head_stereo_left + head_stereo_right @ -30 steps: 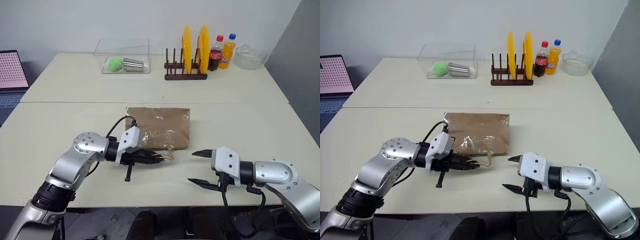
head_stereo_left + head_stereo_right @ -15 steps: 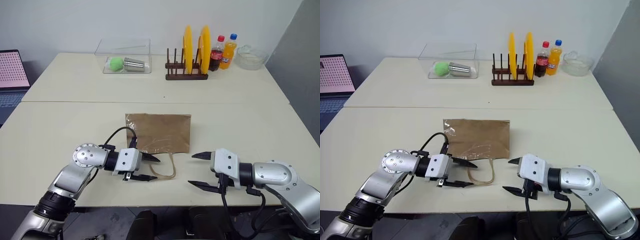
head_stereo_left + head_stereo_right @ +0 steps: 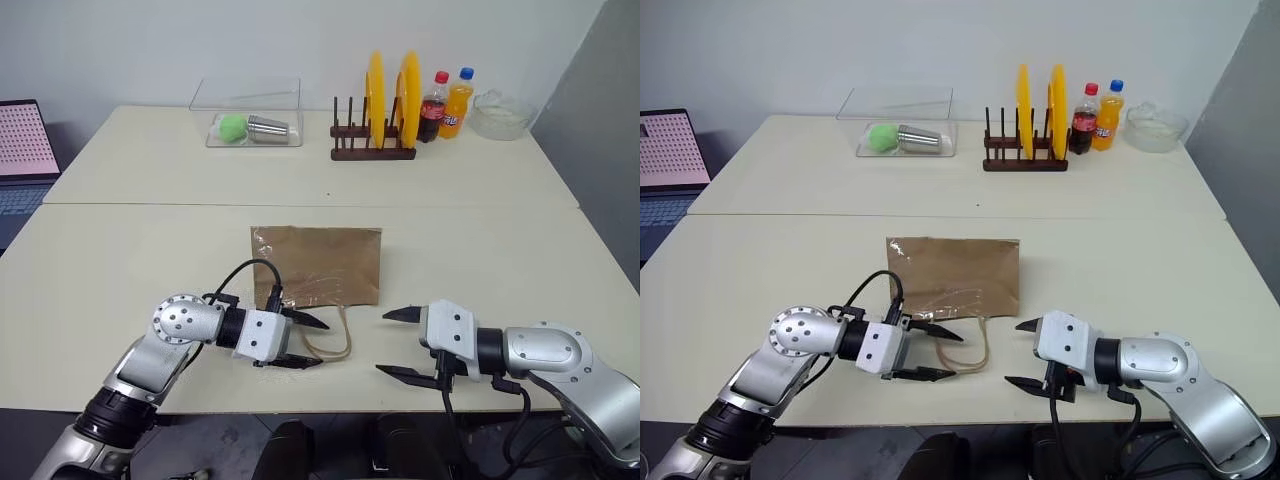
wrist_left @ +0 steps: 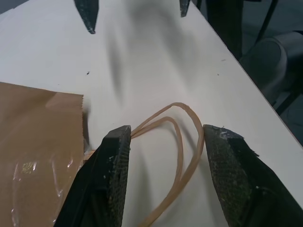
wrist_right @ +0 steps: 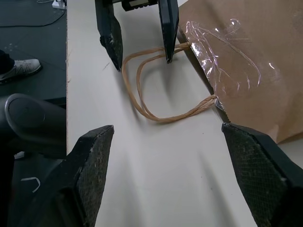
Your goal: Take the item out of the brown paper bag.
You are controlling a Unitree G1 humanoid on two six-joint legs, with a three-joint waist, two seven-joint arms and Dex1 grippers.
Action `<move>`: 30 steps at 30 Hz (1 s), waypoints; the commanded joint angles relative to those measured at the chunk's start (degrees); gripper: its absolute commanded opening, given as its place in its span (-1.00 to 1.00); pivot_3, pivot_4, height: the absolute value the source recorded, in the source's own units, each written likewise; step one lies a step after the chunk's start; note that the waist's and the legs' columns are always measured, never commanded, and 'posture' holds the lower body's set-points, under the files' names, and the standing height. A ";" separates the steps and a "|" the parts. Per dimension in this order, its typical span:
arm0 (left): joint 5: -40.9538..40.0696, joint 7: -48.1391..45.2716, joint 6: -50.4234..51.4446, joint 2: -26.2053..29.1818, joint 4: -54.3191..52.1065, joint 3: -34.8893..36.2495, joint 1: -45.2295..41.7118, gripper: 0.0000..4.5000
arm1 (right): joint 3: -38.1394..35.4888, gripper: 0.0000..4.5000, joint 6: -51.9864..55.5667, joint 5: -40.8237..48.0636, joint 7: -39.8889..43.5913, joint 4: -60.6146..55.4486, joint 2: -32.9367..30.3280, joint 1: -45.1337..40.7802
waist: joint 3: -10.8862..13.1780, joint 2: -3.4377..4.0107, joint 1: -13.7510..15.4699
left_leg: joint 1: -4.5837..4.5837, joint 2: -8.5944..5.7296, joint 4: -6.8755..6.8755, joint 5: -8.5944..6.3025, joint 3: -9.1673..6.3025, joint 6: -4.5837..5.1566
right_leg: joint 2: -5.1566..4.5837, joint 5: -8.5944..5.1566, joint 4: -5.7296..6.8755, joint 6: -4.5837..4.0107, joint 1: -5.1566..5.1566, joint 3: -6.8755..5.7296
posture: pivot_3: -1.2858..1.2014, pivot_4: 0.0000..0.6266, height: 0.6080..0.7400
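Brown paper bag lies flat — handles between the spread left end effector fingers.

the left hand, which a second ago lies shut just in front of the near edge of the brown paper bag with its fingers pressed together on the bag's handles, now sits lower and closer to the tabletop's front edge, off the bag. its wrist is rolled, so the two black fingers now stand apart, one on each side of the loop handles. the bag's near edge, lifted and rumpled under the hand before, now lies flat, and the two twisted-paper handles, earlier pinched between the fingers, now trail free on the tabletop toward the front edge.
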 commanded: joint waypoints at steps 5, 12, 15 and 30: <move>0.05 -1.04 0.17 -1.10 -0.86 -2.79 -1.61 -0.14 | -0.22 0.71 -1.03 0.47 0.21 -1.72 -0.81 0.84 | 0.00 0.00 -0.02 | 0.00 0.00 0.00 0.00 -0.02 0.00 | 0.01 0.00 0.01 0.00 0.00 -0.02 | 0.03 -0.52 1.00; 1.39 -1.38 -0.84 -1.17 0.69 -4.14 -2.46 -0.99 | -0.25 0.71 -0.82 0.54 -0.06 -1.87 -0.77 0.94 | 0.00 0.00 -0.03 | 0.01 0.00 0.01 0.00 -0.01 0.00 | 0.01 0.00 0.01 0.00 0.00 -0.01 | 0.03 -0.52 1.00; 2.07 -1.47 -1.22 -1.21 1.44 -4.40 -2.77 -0.99 | -0.20 0.71 -0.82 0.55 -0.09 -1.85 -0.71 0.89 | 0.00 0.00 -0.03 | 0.01 0.00 0.01 0.00 -0.01 0.00 | 0.01 0.00 0.01 0.00 0.00 -0.01 | 0.03 -0.52 1.00; -8.09 4.50 21.00 -5.34 1.62 3.46 -15.41 -0.99 | -1.16 0.71 -6.26 0.96 2.27 -1.14 -1.43 -0.27 | -0.01 -0.01 -0.23 | 0.01 0.00 0.06 0.00 -0.04 0.00 | 0.03 0.00 0.03 0.01 0.02 -0.05 | 0.03 -0.52 1.00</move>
